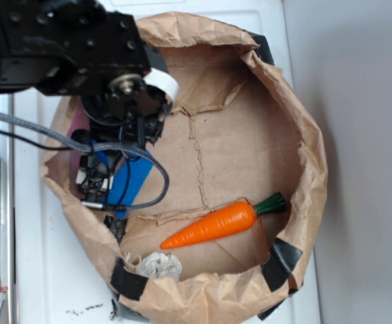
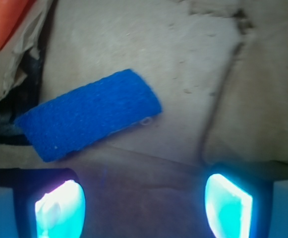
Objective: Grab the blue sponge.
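Note:
The blue sponge (image 2: 89, 115) lies flat on brown paper, tilted, just above and left of the space between my fingers. In the exterior view the blue sponge (image 1: 133, 177) shows at the left side of the paper-lined basin, partly hidden by the arm and cables. My gripper (image 2: 144, 206) hangs above the paper with its jaws wide apart and nothing between them; its fingertips (image 2: 60, 210) glow cyan. Seen from outside, the gripper (image 1: 104, 181) hovers beside the sponge, off its upper left.
An orange toy carrot (image 1: 212, 225) with a green top lies at the lower right of the basin, and its tip (image 2: 7, 20) appears at the wrist view's top left. A whitish paper wad (image 1: 160, 264) sits by the crumpled paper wall (image 1: 303, 162). Black cables (image 1: 142, 162) cross the sponge.

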Available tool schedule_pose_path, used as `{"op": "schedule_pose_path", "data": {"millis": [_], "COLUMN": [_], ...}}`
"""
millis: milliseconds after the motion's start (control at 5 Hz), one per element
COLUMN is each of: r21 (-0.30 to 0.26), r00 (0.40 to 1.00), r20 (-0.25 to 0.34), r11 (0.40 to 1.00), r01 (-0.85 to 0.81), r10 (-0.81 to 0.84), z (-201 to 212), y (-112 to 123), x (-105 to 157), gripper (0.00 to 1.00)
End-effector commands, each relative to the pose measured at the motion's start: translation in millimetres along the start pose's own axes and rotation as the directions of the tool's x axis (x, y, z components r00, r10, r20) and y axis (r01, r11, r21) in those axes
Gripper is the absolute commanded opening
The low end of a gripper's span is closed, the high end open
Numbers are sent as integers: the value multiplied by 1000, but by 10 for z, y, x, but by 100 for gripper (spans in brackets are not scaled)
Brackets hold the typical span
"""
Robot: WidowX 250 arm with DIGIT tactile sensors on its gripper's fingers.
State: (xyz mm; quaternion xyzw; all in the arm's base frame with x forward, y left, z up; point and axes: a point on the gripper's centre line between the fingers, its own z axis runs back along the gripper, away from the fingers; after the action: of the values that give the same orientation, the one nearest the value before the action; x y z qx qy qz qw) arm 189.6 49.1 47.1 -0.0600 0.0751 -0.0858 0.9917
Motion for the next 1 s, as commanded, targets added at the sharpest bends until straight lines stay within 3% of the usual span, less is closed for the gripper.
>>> {"op": "schedule_pose_path", "data": {"millis": [0,200,400,600,800], "r21": [59,70,80,85,68], "r00": [996,992,987,989,989], "r20": [87,114,139,133,129], "r11": [998,996,993,993,995], "r01": [-26,-58,-90,-82,-76], "r10": [20,50,79,70,66], "z": [-326,-314,-304,-146,87], "y": [98,116,132,105,133], "x": [34,48,87,43,-47], "gripper": [66,0,0,31,100]}}
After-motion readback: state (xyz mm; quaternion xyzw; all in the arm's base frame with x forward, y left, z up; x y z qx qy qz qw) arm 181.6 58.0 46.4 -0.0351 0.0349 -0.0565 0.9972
